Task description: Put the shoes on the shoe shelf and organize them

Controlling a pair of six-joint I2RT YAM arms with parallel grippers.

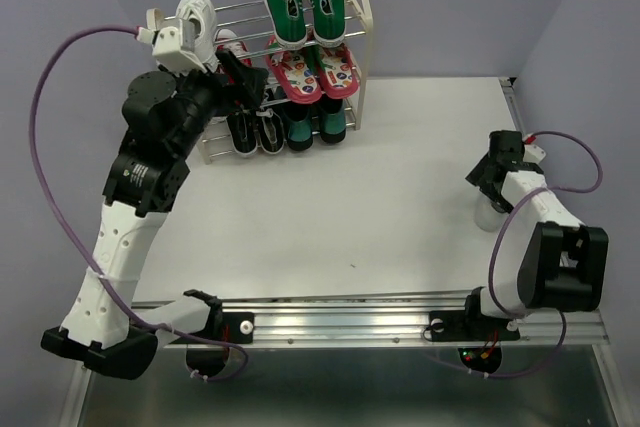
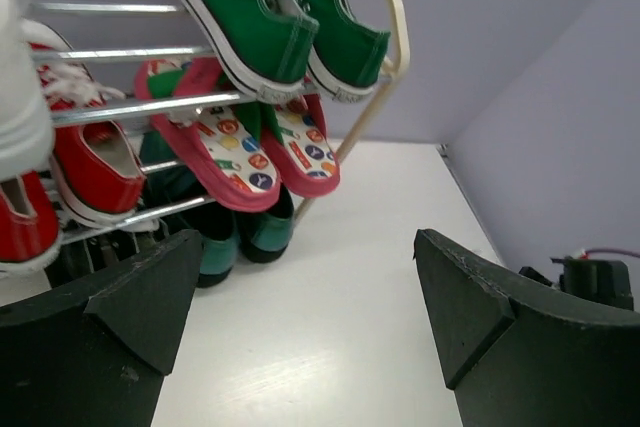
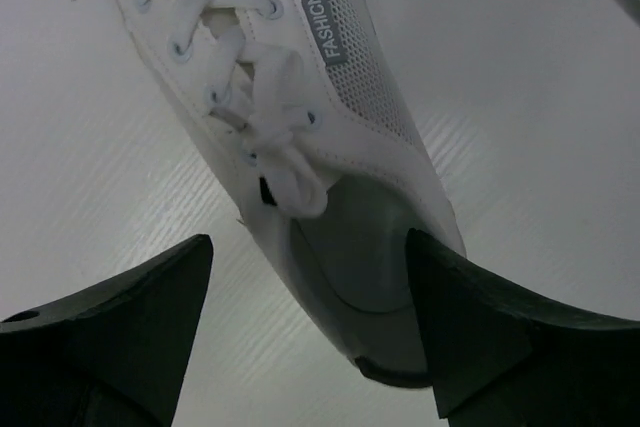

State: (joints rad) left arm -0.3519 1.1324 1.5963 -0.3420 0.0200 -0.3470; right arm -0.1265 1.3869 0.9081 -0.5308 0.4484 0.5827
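The shoe shelf stands at the back left. One white sneaker lies on its top tier at the left, red sneakers on the middle tier, black sneakers at the bottom left. My left gripper is open and empty just in front of the shelf; its wrist view shows the red sneakers and the shelf frame. The other white sneaker lies on the table at the right. My right gripper is open, its jaws on either side of that sneaker's heel.
Green sneakers sit on the top tier at the right, pink patterned sandals below them, and dark green shoes at the bottom right. The table's right edge is close to the right gripper.
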